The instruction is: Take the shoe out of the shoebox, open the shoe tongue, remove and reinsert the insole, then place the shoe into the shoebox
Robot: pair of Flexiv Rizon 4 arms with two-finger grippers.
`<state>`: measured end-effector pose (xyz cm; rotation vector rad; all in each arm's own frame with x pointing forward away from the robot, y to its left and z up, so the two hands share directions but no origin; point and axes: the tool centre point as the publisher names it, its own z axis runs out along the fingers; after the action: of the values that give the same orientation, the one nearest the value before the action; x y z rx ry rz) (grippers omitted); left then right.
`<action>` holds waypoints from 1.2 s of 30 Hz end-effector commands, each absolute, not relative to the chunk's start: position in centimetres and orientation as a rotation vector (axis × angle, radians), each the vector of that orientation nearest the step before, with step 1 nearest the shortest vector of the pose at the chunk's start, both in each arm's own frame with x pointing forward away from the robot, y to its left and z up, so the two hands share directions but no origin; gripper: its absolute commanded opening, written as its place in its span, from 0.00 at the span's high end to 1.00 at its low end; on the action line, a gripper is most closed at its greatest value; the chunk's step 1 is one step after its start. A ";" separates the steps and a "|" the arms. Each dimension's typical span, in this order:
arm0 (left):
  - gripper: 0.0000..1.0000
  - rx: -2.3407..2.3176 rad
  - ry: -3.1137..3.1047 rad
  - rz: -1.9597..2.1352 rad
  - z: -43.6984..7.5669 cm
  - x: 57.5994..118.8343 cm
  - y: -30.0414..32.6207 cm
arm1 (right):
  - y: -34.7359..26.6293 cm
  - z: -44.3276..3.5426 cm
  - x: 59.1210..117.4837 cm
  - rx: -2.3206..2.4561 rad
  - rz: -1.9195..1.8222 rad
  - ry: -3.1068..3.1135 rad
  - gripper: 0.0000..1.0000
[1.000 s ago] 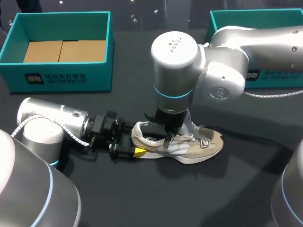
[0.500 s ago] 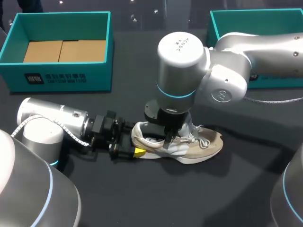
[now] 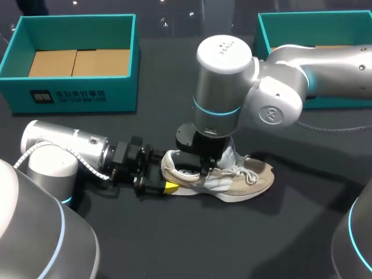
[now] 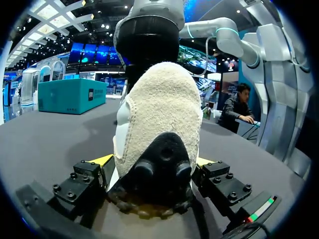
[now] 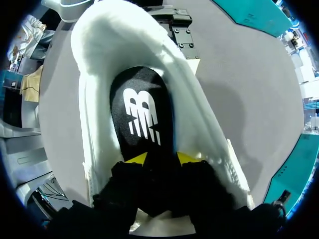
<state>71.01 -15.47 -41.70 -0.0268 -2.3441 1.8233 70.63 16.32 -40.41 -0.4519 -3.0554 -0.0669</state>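
At the far left of the table [image 3: 174, 244] a teal shoebox [image 3: 75, 96] is seen, open at the top, its cardboard floor bare. Nearer the front, the left arm [image 3: 64, 145] is laid low and almost level over the table, and its end effector [image 3: 168, 185] is closed on the heel of the shoe [image 3: 247, 179], one yellow-tipped finger [image 4: 102, 160] pressed against each side of the heel in the left wrist view. The shoe, beige and white, is stood upright on its sole near the middle of the table, outside both boxes, with the toe pointed to the right and the laces [image 3: 241, 170] lying loose over the top. The right end effector [image 3: 200, 168] is set straight down into the shoe's opening, just above the black insole [image 5: 142, 114] inside; whether the insole is held by it cannot be told. The right arm [image 3: 308, 64] is brought in from the right, above the shoe. Behind it, a second teal shoebox [image 3: 290, 20] is partly hidden.
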 end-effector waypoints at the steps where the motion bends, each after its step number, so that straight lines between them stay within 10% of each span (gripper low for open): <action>1: 1.00 -0.024 -2.345 1.823 -42.1 71.2 -15.8 | 17.0 -43.5 69.3 -0.459 -0.069 -3.054 0.81; 4: 1.00 -0.024 -2.345 1.823 -42.1 71.2 -15.8 | 17.0 -43.5 68.8 -0.466 -0.070 -3.048 1.00; 36: 1.00 -0.024 -2.345 1.823 -42.1 71.2 -15.8 | 12.7 -38.5 69.9 -0.523 -0.611 -3.109 1.00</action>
<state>71.01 -15.55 -41.65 -0.0261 -2.3436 1.8242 70.48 14.51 -38.57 -0.5319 -3.1180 -0.4480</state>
